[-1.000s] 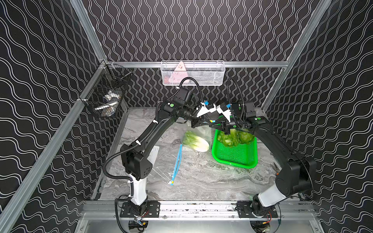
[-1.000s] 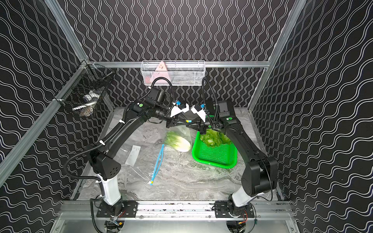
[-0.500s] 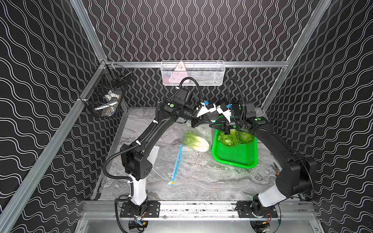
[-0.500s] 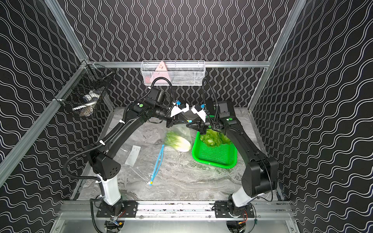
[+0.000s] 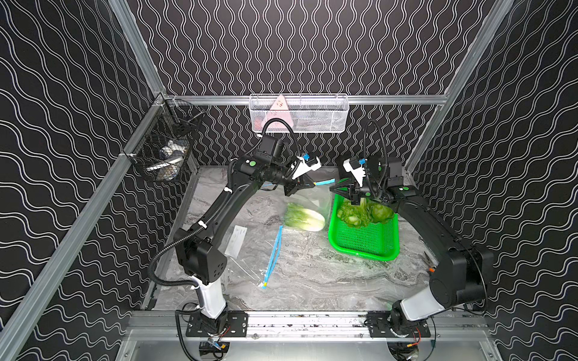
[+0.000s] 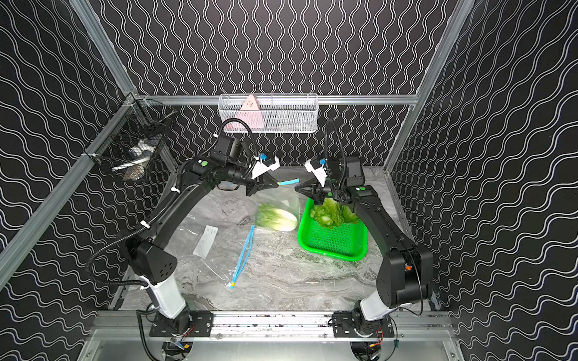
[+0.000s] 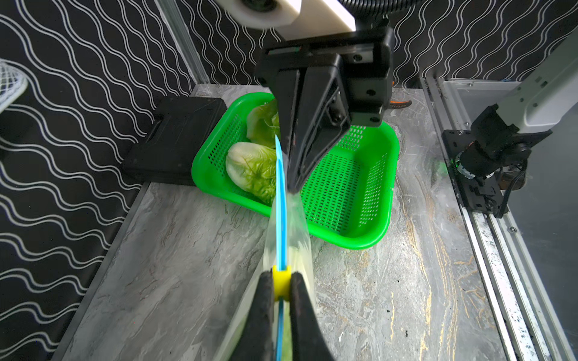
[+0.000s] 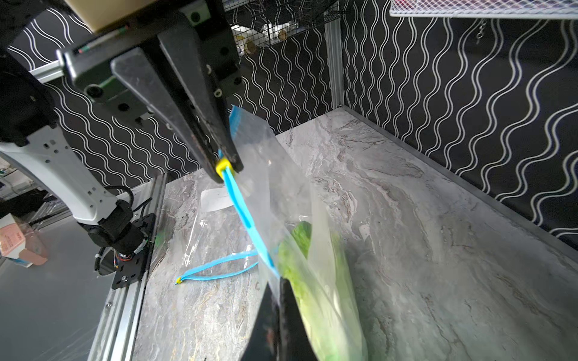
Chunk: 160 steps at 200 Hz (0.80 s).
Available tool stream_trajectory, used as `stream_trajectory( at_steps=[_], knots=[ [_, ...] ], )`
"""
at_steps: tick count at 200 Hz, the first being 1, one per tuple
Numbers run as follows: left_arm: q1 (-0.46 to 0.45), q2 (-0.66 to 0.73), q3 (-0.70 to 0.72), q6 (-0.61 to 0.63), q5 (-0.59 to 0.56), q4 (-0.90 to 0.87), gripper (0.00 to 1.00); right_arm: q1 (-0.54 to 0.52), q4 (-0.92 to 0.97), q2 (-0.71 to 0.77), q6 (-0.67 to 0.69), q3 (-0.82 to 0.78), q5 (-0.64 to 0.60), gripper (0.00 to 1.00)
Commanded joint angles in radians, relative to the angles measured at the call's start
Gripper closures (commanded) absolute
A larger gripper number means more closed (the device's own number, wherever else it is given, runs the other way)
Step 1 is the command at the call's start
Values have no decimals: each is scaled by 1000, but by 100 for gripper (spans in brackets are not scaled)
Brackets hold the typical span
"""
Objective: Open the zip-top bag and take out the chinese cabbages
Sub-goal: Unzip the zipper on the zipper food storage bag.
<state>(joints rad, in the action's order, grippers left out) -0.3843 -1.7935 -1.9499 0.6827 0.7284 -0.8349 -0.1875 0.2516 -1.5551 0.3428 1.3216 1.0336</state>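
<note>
Grey worktop (image 5: 312, 275): left claw (image 7: 281, 276) clenched on yellow slider (image 8: 222, 164), right claw (image 7: 292, 187) pinching zip-top bag (image 8: 281, 187). Unzipping step; next, pull claws apart.

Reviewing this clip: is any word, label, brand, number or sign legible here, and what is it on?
No text reads legibly.
White label on the empty bag: printed lines, too small to read.
Pink triangle in the white wire basket: marks too small to read.
Carton in the right wrist view: print blurred.
Orange-edged handle in the left wrist view: dark lettering, blurred.
</note>
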Motion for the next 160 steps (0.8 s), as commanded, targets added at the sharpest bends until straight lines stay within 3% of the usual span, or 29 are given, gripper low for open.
stream_trajectory(
  at_steps=[1, 14, 36, 46, 57, 122, 160],
  knots=[
    [15, 39, 40, 13, -20, 20, 100, 10, -35, 2, -30, -3, -35, 100],
    [15, 48, 55, 3, -14, 25, 100, 10, -68, 0, -75, -2, -45, 99],
    [15, 58, 89, -21, 29, 57, 100, 7, -208, 44, -165, -63, -11, 42],
    [15, 60, 100, -26, 38, 72, 100, 8, -279, 73, -192, -101, -2, 29],
    [16, 60, 104, -25, 44, 76, 100, 7, -308, 87, -198, -113, 21, 24],
    [15, 53, 86, -29, 74, 82, 100, -25, -53, -35, -10, 97, 110, 25],
    [14, 42, 77, -30, 80, 74, 100, -38, 36, -86, 32, 156, 146, 50]
  ],
)
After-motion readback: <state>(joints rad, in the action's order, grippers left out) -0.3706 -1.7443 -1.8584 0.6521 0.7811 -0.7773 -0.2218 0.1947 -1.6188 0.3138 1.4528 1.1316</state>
